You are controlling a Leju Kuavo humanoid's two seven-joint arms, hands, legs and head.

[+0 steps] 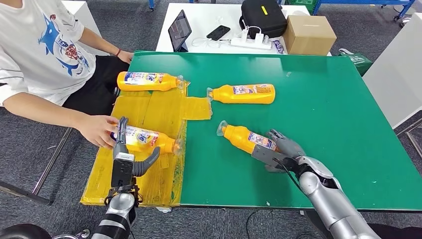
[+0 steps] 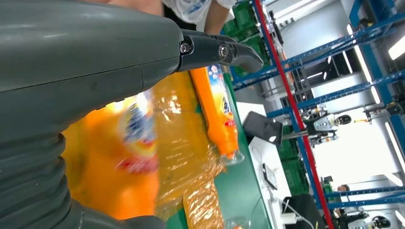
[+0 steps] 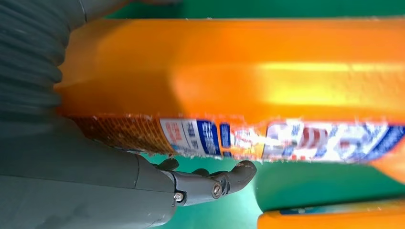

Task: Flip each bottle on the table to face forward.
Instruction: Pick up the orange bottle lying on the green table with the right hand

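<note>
Head view: green counter (image 1: 323,109) with a yellow taped sheet (image 1: 149,149) along its left side, four orange bottles lying flat. Far-left bottle (image 1: 148,81) at the sheet's far edge, cap toward the right. Far-centre bottle (image 1: 242,93) on bare green just right of the sheet, cap toward the left. Near-left bottle (image 1: 143,139) on the sheet, cap toward the right, its base under a person's hand (image 1: 99,130) reaching in from the left. Near-centre bottle (image 1: 245,138) on the green, angled, cap toward the far left.

Right hand (image 1: 278,152) at the base end of the near-centre bottle, fingers (image 1: 278,135) stretched out at its label end, clamped on it. Right wrist view: same bottle (image 3: 239,81) pressed against the palm, label edge showing, fingers stretched out beneath it.

Left hand (image 1: 127,154) just near of the near-left bottle, fingers (image 1: 122,130) raised against its side, thumb (image 1: 149,162) spread out toward the right; apart, closed on nothing. Left wrist view: blurred orange bottle (image 2: 124,167) close by the palm, fingertip (image 2: 229,52) stretched out above it, far-left bottle (image 2: 219,114) beyond.

White table (image 1: 209,25) behind the counter with a tablet (image 1: 180,31), phone (image 1: 218,33), power strip (image 1: 251,41), black case (image 1: 263,17) and cardboard box (image 1: 308,35).
</note>
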